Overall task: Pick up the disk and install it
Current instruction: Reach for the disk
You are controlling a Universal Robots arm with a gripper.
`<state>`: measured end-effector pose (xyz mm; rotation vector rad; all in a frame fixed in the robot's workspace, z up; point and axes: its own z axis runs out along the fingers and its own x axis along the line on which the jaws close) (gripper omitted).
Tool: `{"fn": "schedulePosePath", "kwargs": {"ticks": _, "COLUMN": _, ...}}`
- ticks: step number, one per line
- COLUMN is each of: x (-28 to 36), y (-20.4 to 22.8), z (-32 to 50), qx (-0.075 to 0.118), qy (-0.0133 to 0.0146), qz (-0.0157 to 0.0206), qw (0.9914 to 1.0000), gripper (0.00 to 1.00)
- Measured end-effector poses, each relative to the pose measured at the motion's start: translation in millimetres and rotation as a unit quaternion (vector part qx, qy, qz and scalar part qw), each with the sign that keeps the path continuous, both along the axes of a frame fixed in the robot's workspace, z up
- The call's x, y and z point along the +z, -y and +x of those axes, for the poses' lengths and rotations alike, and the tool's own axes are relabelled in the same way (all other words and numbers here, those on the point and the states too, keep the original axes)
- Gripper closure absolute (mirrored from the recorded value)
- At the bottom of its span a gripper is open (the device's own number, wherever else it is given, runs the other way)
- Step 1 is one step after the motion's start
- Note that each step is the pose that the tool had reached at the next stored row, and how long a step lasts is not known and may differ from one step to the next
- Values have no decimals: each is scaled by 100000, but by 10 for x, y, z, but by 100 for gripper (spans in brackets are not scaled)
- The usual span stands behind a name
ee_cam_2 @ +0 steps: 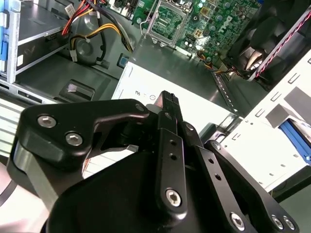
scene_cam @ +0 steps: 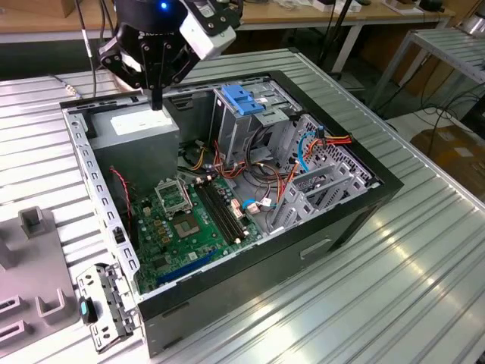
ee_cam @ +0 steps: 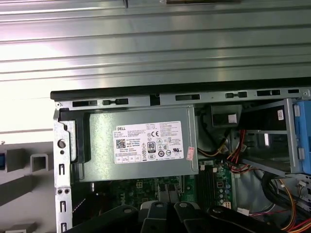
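Exterior view, left to right: my gripper [scene_cam: 156, 100], fingers pressed together on nothing, hangs just above the power supply [scene_cam: 140, 127] in the open case [scene_cam: 250, 265], probably a waypoint; right of it, the blue latch plate [scene_cam: 242, 98]. The second wrist view adds what I judge to be the disk [ee_cam_2: 296, 141], blue-railed, outside the case wall, not yet picked up

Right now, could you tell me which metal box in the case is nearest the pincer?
The grey white-labelled power supply: the pincer hangs over it, whereas the blue-topped drive cage stands apart.
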<state>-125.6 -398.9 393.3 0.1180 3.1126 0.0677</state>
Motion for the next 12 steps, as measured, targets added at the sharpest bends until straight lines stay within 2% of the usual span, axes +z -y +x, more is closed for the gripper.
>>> {"fn": "schedulePosePath", "kwargs": {"ticks": 12, "x": 0, "y": 0, "z": -40, "qx": 2, "qy": -8, "qz": -3, "qw": 100000, "gripper": 89}}
